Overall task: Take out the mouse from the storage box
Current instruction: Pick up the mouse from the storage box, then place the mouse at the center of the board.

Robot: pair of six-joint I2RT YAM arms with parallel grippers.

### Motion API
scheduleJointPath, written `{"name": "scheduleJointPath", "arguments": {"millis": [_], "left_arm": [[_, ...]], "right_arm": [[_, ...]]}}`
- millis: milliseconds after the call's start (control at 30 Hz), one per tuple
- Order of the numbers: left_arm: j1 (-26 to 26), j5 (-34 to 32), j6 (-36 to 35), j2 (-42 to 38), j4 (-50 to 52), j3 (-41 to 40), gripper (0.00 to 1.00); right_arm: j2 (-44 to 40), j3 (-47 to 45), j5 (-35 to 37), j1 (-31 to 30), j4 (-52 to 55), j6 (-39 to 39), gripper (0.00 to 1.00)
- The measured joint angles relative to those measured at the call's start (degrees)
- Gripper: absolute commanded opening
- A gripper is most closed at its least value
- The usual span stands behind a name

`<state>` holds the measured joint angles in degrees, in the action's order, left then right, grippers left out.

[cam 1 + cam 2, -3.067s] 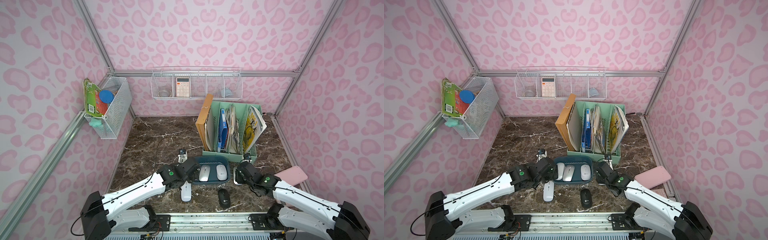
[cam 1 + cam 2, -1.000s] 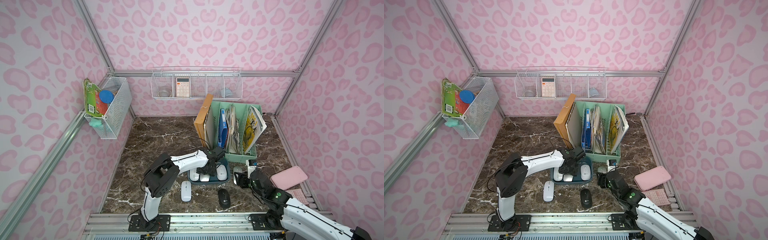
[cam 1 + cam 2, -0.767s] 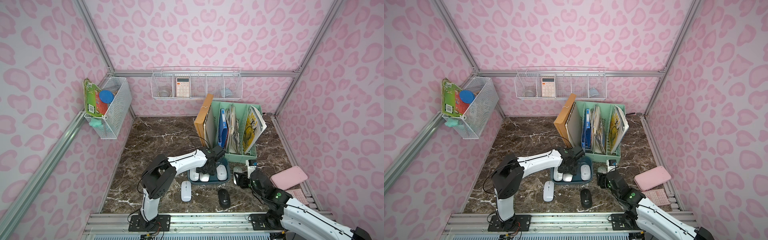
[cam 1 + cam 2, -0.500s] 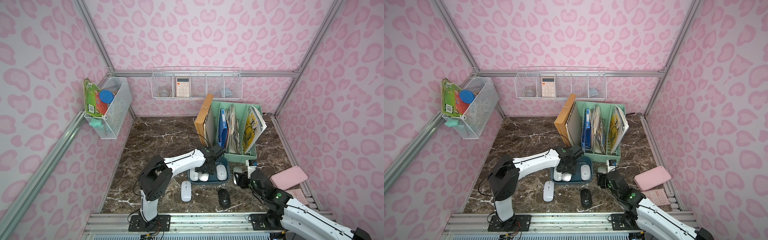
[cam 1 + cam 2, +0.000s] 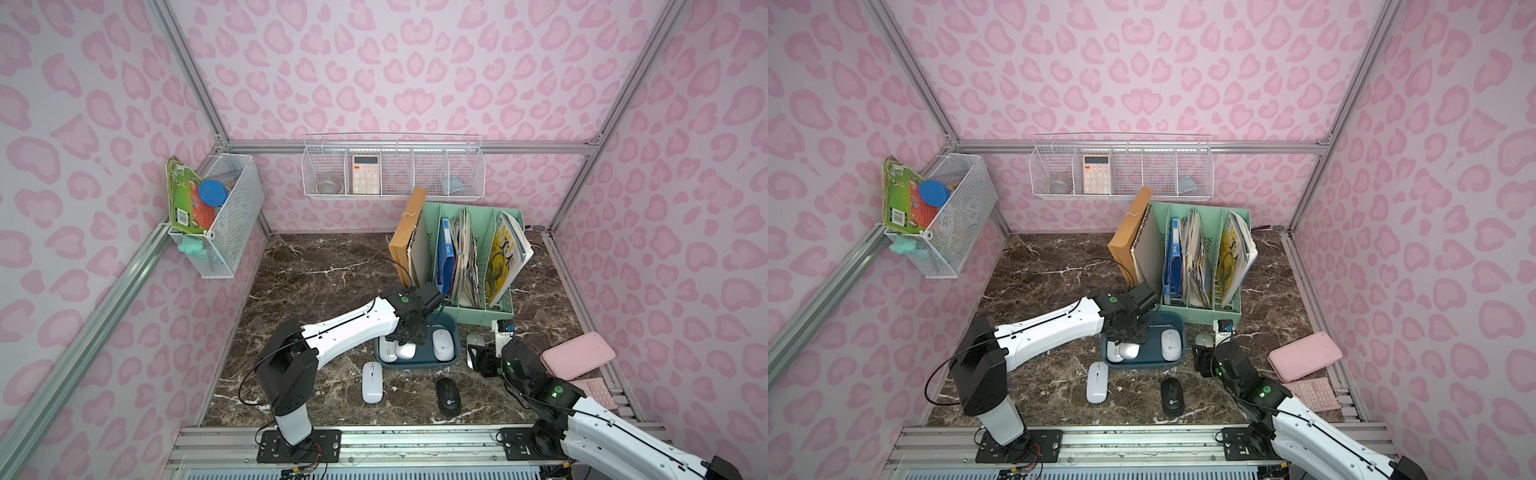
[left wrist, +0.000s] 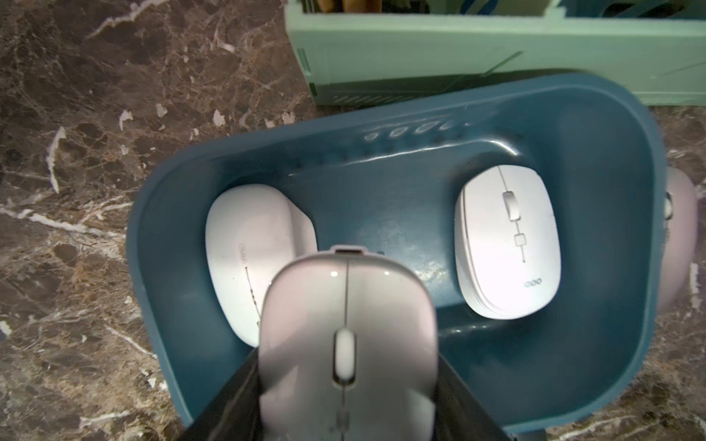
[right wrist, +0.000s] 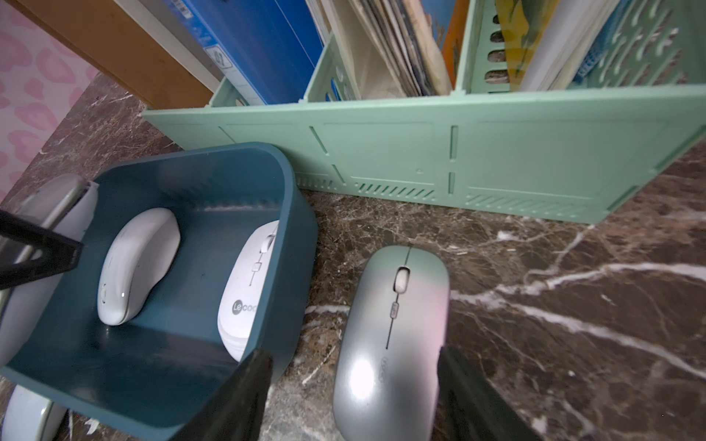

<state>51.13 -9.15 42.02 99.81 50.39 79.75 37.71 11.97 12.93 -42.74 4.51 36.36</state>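
In both top views the left gripper (image 5: 405, 341) reaches over the storage box (image 5: 419, 366), with a pale wireless mouse (image 5: 406, 351) held over the box's left part. 2 white mice (image 5: 442, 345) lie inside. Just right of the box, the right gripper (image 5: 473, 355) is at a grey mouse (image 5: 473, 341). A slim white mouse (image 5: 371, 376) and a black mouse (image 5: 448, 397) lie nearer on the marble table (image 5: 316, 282).

Left wrist view: both black fingers (image 6: 229, 404) press the pale wireless mouse's sides, and it hides part of one of the white mice.

Right wrist view: the fingers (image 7: 237, 401) stand wide either side of the grey mouse, clear of it on the box side.
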Motion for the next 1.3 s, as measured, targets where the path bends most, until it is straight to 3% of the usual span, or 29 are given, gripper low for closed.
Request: {"name": "scheduleJointPath", "arguments": {"millis": [233, 667, 1000, 1300], "left_arm": [[2.1, -0.5, 2.7, -4.5, 0.6, -4.0, 0.58], [10.7, -0.8, 10.6, -10.8, 1.1, -13.2, 0.57], [19.2, -0.8, 14.0, -9.0, 0.8, -17.1, 0.57], [20.7, -0.1, 15.0, -6.1, -0.8, -19.5, 0.57]], "right_arm": [[0.0, 0.0, 0.0, 0.0, -0.2, 0.0, 0.72], [0.5, 0.0, 0.0, 0.0, -0.9, 0.0, 0.72], [1.0, 0.0, -0.2, 0.0, -0.9, 0.0, 0.72], [0.9, 0.0, -0.2, 0.0, -0.9, 0.0, 0.72]]}}
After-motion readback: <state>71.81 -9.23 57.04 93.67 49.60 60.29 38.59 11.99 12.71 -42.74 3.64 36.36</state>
